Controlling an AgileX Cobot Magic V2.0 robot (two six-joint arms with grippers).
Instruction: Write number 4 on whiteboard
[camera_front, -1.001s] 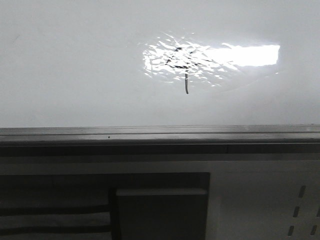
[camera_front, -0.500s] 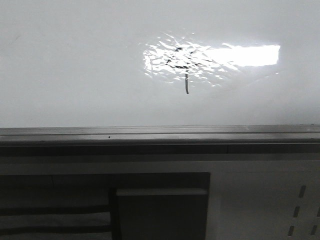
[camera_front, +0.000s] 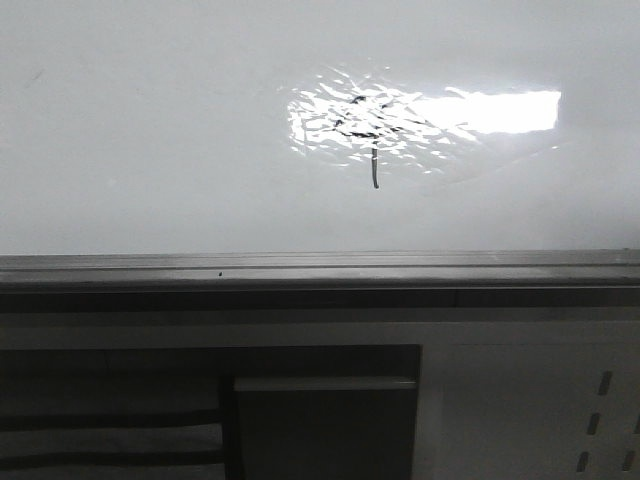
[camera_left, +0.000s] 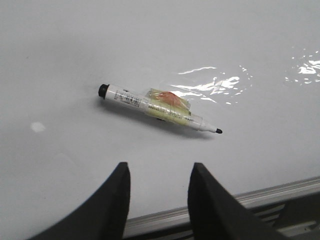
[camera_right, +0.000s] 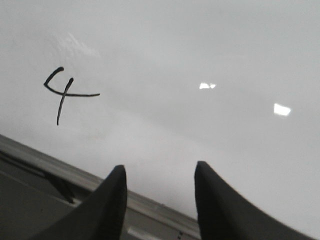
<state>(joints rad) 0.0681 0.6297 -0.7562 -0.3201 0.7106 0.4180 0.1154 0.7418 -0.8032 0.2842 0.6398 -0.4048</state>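
Each wrist view shows only a pincer: the left pincer (camera_left: 157, 200) and the right pincer (camera_right: 159, 202) each have two black, smooth, matt fingers (curved like blunt horns), broad at the base and narrowing to rounded tips.

The left gripper (camera_left: 157, 197) hangs with its two dark fingers (camera_left: 112, 205) spread apart and nothing between them. The right gripper (camera_right: 159, 200) is the same, fingers (camera_right: 212, 205) parted and empty.

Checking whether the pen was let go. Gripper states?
Left gripper: open, empty; marker lies on the whiteboard.
Right gripper: open, empty.
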